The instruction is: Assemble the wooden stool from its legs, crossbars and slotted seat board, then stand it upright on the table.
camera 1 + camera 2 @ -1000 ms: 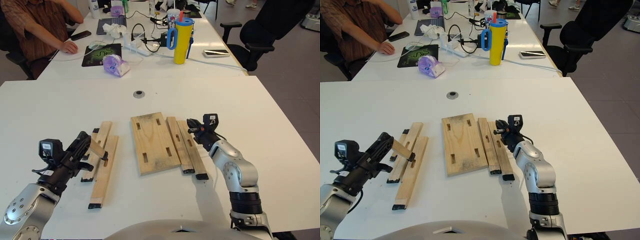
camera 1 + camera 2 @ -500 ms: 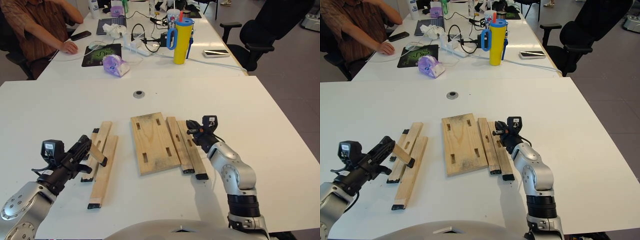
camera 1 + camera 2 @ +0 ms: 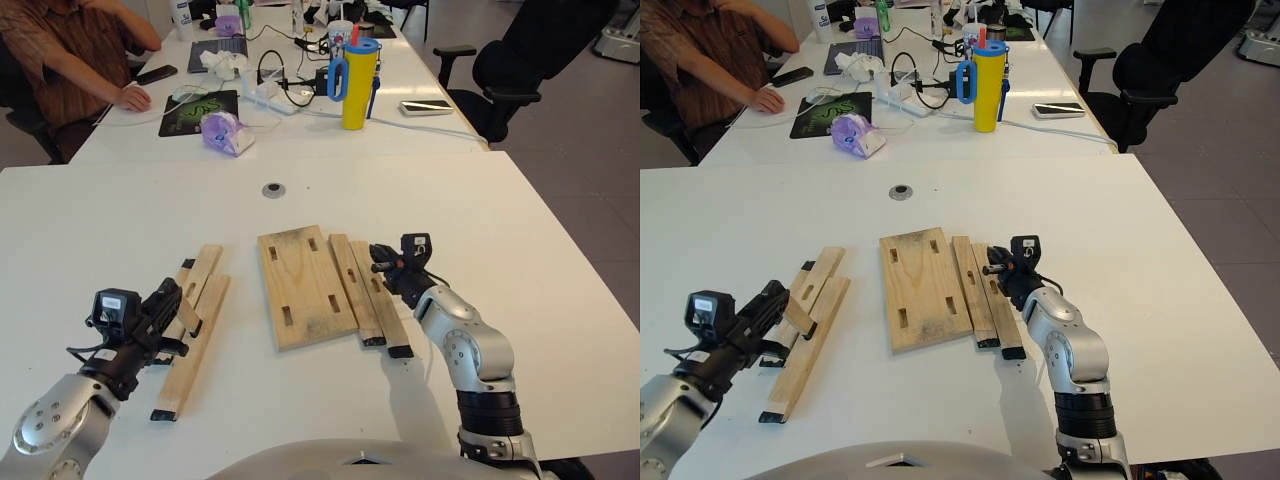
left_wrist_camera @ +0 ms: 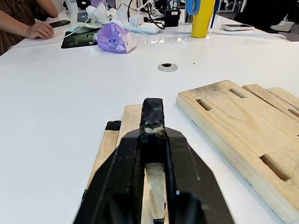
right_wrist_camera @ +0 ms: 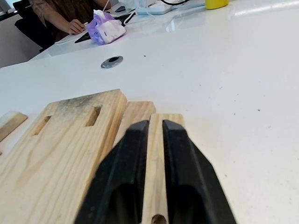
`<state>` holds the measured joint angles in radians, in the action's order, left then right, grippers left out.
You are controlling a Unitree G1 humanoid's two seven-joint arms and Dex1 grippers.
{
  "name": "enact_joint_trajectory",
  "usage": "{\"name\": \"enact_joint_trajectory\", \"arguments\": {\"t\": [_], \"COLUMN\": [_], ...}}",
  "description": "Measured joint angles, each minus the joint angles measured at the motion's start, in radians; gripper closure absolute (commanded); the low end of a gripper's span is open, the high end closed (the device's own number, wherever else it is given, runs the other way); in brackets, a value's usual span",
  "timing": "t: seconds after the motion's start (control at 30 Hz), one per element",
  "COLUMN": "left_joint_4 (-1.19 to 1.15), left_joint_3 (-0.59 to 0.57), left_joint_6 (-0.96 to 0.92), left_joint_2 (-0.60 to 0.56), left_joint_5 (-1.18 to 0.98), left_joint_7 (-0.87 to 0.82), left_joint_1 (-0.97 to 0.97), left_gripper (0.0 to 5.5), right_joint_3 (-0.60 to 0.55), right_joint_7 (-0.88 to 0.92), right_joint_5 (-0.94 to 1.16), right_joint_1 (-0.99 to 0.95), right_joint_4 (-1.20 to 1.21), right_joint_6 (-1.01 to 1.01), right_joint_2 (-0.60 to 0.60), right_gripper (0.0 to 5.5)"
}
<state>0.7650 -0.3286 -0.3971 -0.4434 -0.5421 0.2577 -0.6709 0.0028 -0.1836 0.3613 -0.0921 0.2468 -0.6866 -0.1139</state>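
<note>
Pale wooden parts are lying flat across the middle of the white table (image 3: 560, 250). Toward the near edge on the left, the left gripper (image 3: 172, 303) is clamping a short wooden crossbar with a black end (image 3: 188, 320). It is holding the crossbar tilted over two long pale leg boards (image 3: 192, 350) that are lying side by side. Farther in, the wide slotted seat board (image 3: 300, 285) is resting flat at the table's centre, with two more narrow leg boards (image 3: 358, 295) lying against its right side. The right gripper (image 3: 384, 263) is hovering low over the far end of the outer one. Its fingers are only a narrow slit apart, with nothing between them. Beyond, a round grey cable grommet (image 3: 272, 189) is sitting toward the far edge.
</note>
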Motion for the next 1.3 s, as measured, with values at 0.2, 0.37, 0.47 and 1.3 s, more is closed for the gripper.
{"name": "enact_joint_trajectory", "arguments": {"t": [0.2,0.37,0.47,1.3], "left_joint_4": [-0.228,-0.335,-0.345,-0.299], "left_joint_3": [0.079,0.151,0.188,0.261], "left_joint_6": [0.453,0.572,0.504,-0.047], "left_joint_2": [0.105,0.123,0.114,0.071], "left_joint_5": [0.096,0.194,0.237,0.268], "left_joint_7": [0.145,0.133,0.098,-0.016], "left_joint_1": [-0.054,0.037,0.129,0.522], "left_gripper": [5.09,5.09,5.09,5.09], "right_joint_3": [0.007,0.015,0.027,0.050], "right_joint_7": [-0.028,-0.060,-0.067,-0.079], "right_joint_5": [0.000,0.000,0.000,-0.023], "right_joint_1": [-0.040,-0.091,-0.094,-0.166], "right_joint_4": [-0.015,-0.028,-0.038,-0.151], "right_joint_6": [-0.006,-0.021,-0.021,0.042], "right_joint_2": [-0.025,-0.048,-0.047,-0.025], "right_gripper": [4.95,4.95,4.95,4.95]}}
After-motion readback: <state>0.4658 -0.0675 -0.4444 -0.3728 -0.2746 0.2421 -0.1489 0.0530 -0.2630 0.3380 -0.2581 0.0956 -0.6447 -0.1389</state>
